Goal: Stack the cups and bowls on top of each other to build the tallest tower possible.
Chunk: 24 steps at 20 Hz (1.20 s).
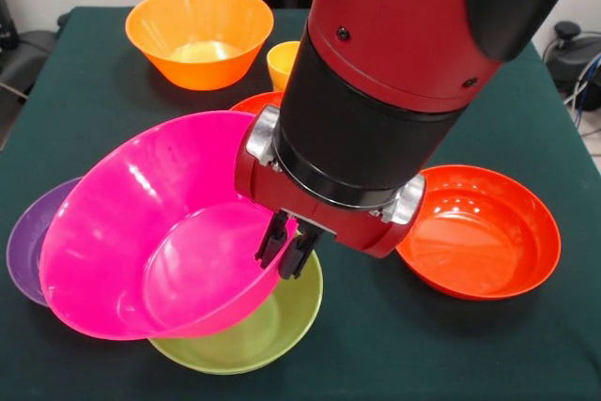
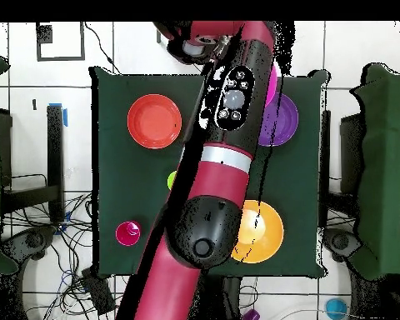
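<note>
front view first: my gripper sits a little below centre, its fingers pinched on the rim of the magenta bowl; that bowl hangs tilted, its open side turned up and toward the camera, its lower edge over the green bowl at 6 o'clock; i cannot tell whether the two touch; a purple bowl peeks out at 9 o'clock, partly behind the magenta one; a red bowl rests on the table at 3 o'clock, clear of the arm; the orange bowl stands at 11 o'clock, and a yellow cup shows just right of it, half hidden by the arm; a sliver of another red-orange bowl shows below the cup.

overhead view: the arm runs up the middle and hides the gripper and most of the magenta bowl; the red bowl lies at 10 o'clock, the purple bowl at 2 o'clock, the orange bowl at 5 o'clock; a small magenta cup-like thing sits at 8 o'clock, and a speck of lime green shows at the arm's left edge.

my read: i am at the step of seating magenta in green as the tower's base; next i need to level the bowl, centre it over the green one, lower until it nests, then let go; released while tilted, it could tip off.
</note>
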Available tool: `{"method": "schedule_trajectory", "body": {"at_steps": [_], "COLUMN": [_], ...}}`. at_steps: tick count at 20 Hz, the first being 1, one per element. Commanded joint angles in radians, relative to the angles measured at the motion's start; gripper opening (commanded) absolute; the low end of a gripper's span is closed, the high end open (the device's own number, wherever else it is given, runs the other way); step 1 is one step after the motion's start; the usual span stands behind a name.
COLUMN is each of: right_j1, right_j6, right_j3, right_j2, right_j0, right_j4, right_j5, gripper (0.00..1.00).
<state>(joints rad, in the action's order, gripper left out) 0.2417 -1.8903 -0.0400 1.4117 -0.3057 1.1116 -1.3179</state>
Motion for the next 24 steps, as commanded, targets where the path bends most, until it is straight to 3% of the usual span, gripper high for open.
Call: {"method": "schedule_trajectory", "body": {"at_steps": [1, 12, 24], "right_j1": [-0.019, -0.036, -0.044], "right_j6": [0.254, 0.238, 0.24], "right_j3": [0.034, 0.063, 0.075], "right_j2": [-0.13, -0.25, -0.333], "right_j0": [0.023, 0.061, 0.078], "right_j4": [-0.135, -0.254, -0.331], "right_j5": [0.044, 0.029, 0.024], "gripper": [0.0, 0.0, 0.0]}}
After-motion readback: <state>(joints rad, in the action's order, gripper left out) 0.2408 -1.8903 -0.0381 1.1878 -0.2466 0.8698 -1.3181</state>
